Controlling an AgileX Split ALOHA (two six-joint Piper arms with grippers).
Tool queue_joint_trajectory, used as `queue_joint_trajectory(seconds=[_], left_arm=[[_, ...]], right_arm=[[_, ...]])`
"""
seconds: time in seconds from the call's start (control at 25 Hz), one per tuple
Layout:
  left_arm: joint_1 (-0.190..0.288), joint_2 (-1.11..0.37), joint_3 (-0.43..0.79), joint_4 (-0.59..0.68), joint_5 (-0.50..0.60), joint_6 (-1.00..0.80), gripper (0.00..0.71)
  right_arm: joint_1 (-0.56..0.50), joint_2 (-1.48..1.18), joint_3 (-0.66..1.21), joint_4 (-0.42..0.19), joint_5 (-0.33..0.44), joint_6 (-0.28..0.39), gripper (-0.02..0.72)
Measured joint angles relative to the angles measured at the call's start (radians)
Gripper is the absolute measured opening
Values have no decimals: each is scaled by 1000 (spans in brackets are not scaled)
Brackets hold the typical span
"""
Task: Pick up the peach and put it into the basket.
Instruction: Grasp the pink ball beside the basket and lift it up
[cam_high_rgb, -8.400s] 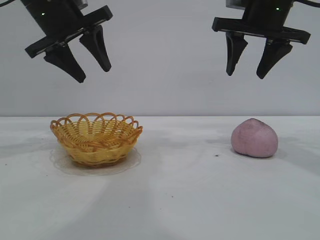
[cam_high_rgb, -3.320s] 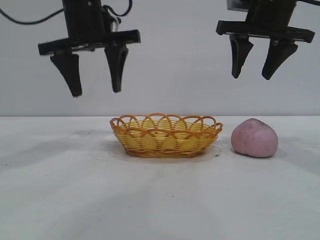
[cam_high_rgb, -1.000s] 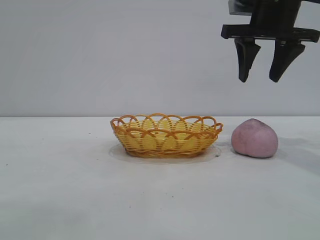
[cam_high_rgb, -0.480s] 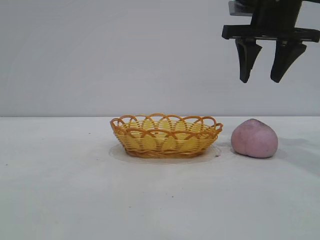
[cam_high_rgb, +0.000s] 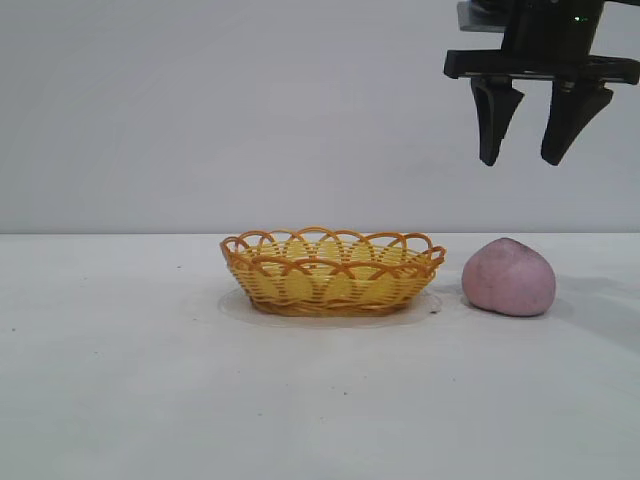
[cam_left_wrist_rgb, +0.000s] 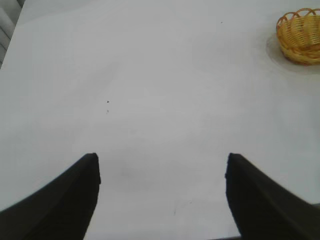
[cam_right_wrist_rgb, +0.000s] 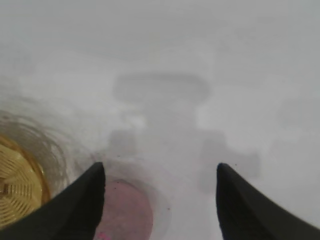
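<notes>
The pink-mauve peach (cam_high_rgb: 508, 277) rests on the white table just right of the yellow woven basket (cam_high_rgb: 332, 270), a small gap between them. My right gripper (cam_high_rgb: 530, 160) hangs open just above the peach, slightly to its right, holding nothing. In the right wrist view the peach (cam_right_wrist_rgb: 127, 210) lies close below beside one finger, the basket (cam_right_wrist_rgb: 17, 185) at the edge, and the right gripper (cam_right_wrist_rgb: 160, 172) stands open. The left gripper (cam_left_wrist_rgb: 161, 162) is out of the exterior view; its wrist view shows it open over bare table, with the basket (cam_left_wrist_rgb: 301, 36) far off in a corner.
The white table (cam_high_rgb: 150, 380) stretches wide to the left and front of the basket. A plain grey wall (cam_high_rgb: 200, 110) stands behind. The right gripper's shadow (cam_right_wrist_rgb: 165, 120) falls on the table beyond the peach.
The right gripper has held almost still above the peach over the last second. Some seconds earlier the basket was shifted to the right, next to the peach, and the left arm withdrew from the exterior view.
</notes>
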Motion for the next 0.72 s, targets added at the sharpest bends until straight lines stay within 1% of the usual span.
queue_joint_trajectory(seconds=[0.52,0.6,0.72], left_arm=[[0,-2,0,-10,0,2,469],[7,-4,0,-10,0,4,469],[37,-4,0,-10,0,4,469]], right_arm=[[0,0,0,-3,4,0,412],[0,0,0,-5,4,0,412],[0,0,0,-5,4,0,412]])
